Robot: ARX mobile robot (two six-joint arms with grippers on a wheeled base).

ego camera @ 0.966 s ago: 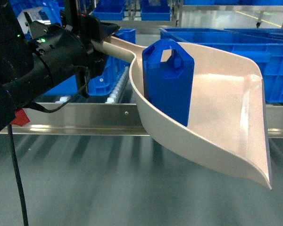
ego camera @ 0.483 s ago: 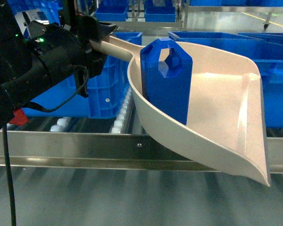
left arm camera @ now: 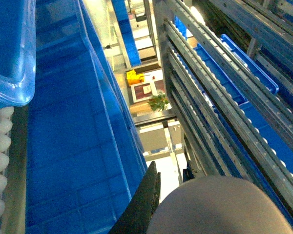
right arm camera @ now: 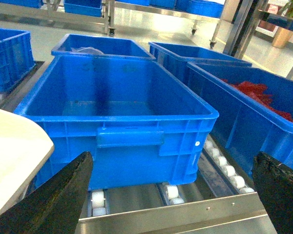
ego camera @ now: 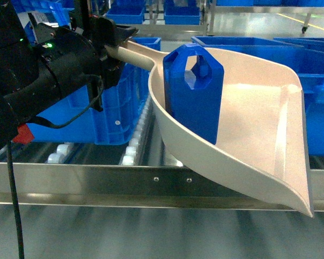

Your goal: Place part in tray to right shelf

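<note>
Left gripper (ego camera: 114, 46) clamped on the handle of the tray (ego camera: 259, 124), held in the air in front of the right shelf (ego camera: 151, 183). Part (ego camera: 193, 91) upright inside the tray, against its near wall. Right gripper (right arm camera: 171, 190) spread wide before a blue crate (right arm camera: 122, 112). No readable writing anywhere.

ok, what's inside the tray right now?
One blue part stands upright against the tray's near wall; the rest of the pan looks bare. The part's base and the floor behind it are covered.
</note>
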